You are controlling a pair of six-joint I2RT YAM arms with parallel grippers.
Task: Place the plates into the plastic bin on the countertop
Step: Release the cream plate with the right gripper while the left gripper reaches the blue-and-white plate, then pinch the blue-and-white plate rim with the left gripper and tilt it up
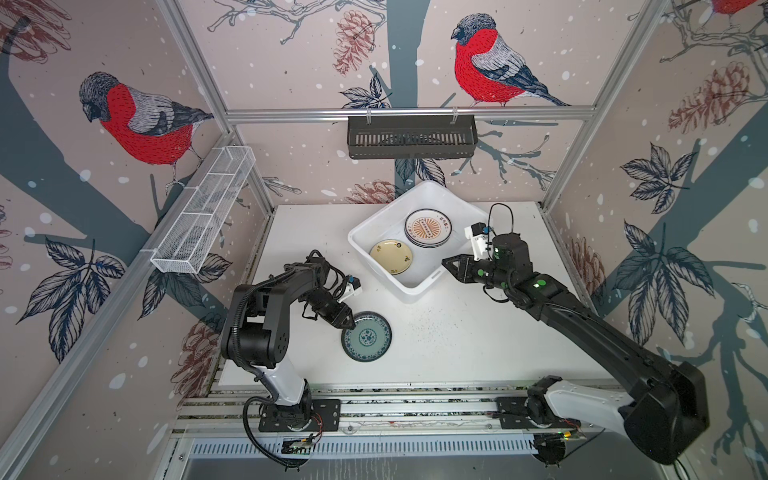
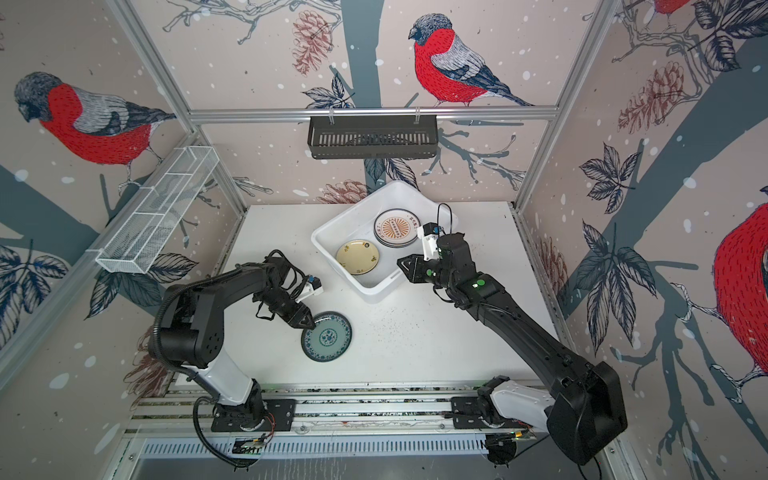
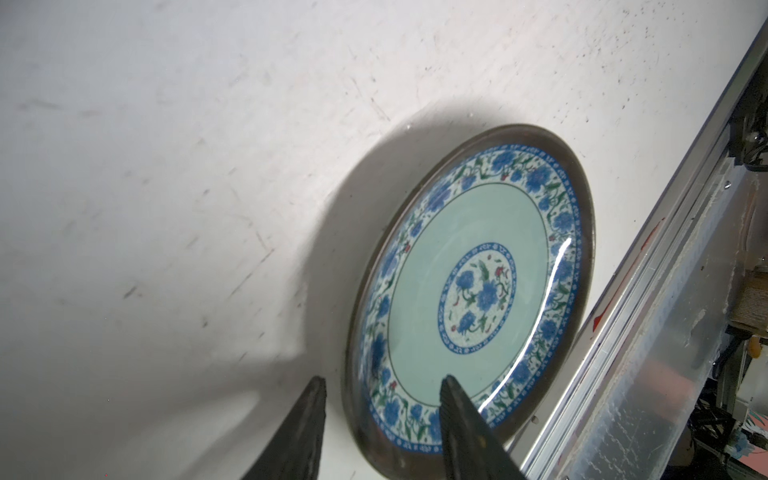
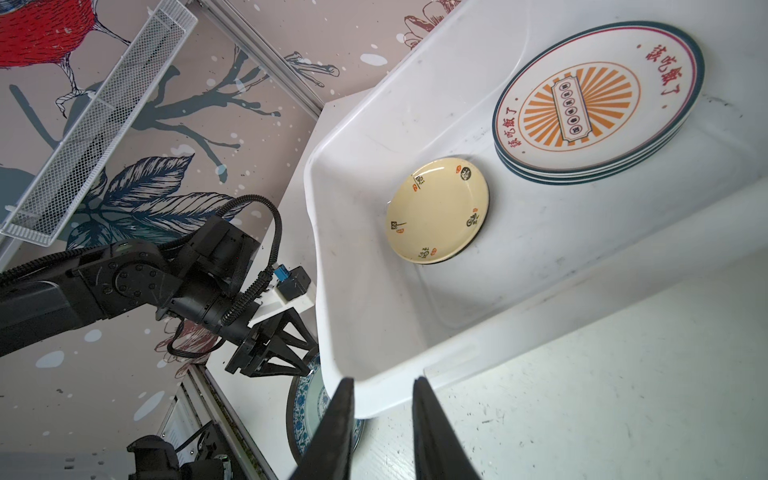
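One plate lies outside the bin: the teal plate (image 1: 368, 338) (image 2: 328, 337) is flat on the countertop (image 1: 457, 340), left of centre toward the front, near the bin's front corner but clear of it. The left gripper (image 1: 347, 326) (image 2: 309, 325) is angled down onto the plate's rim on the side nearest its arm. In the left wrist view, one finger (image 3: 299, 436) stands outside the rim over bare top and the other (image 3: 465, 424) over the blue border. The rim sits in the gap between them with space to spare, so the fingers are apart and not clenched on it. The bin (image 1: 432, 266) (image 2: 345, 224) (image 4: 374, 166) sits skewed at the back centre and holds two lots. The first is the cream plate (image 1: 391, 257) (image 2: 357, 257) (image 4: 436, 210), with a dark edge showing under it. The second is the sunburst plate (image 1: 428, 227) (image 2: 395, 227) (image 4: 598, 99), which tops a stack of like-rimmed plates. The right gripper (image 1: 445, 262) (image 2: 400, 262) (image 4: 384, 386) is at the bin's near right rim with its fingers a narrow way apart. Whether they pinch the rim I cannot tell
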